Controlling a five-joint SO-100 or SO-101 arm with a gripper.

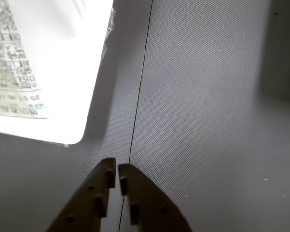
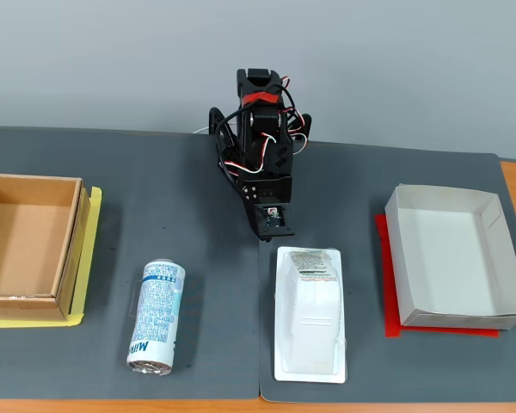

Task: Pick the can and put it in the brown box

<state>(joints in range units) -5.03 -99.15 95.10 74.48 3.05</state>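
Lying on its side near the worktop's (image 2: 198, 181) front edge, left of centre in the fixed view, the can (image 2: 157, 317) rested on the dark mat with one silver end facing the front edge. Nothing touched it. The brown box (image 2: 72, 249) sat at the left edge on a yellow sheet (image 2: 93, 258), well apart from the arm and just left of the can's far end; its tan inside held nothing visible. The arm (image 2: 260, 146) stood folded at the rear centre, with the gripper (image 1: 118, 176) pointing down at the mat. In the wrist view the fingertips nearly met, only a thin slit between them, nothing held. A white blister package (image 2: 310, 314) lay just in front of the arm, right of the mat seam; its printed corner showed at upper left in the wrist view. A white paper box (image 2: 451, 258) sat near the right edge on a red sheet (image 2: 391, 327).
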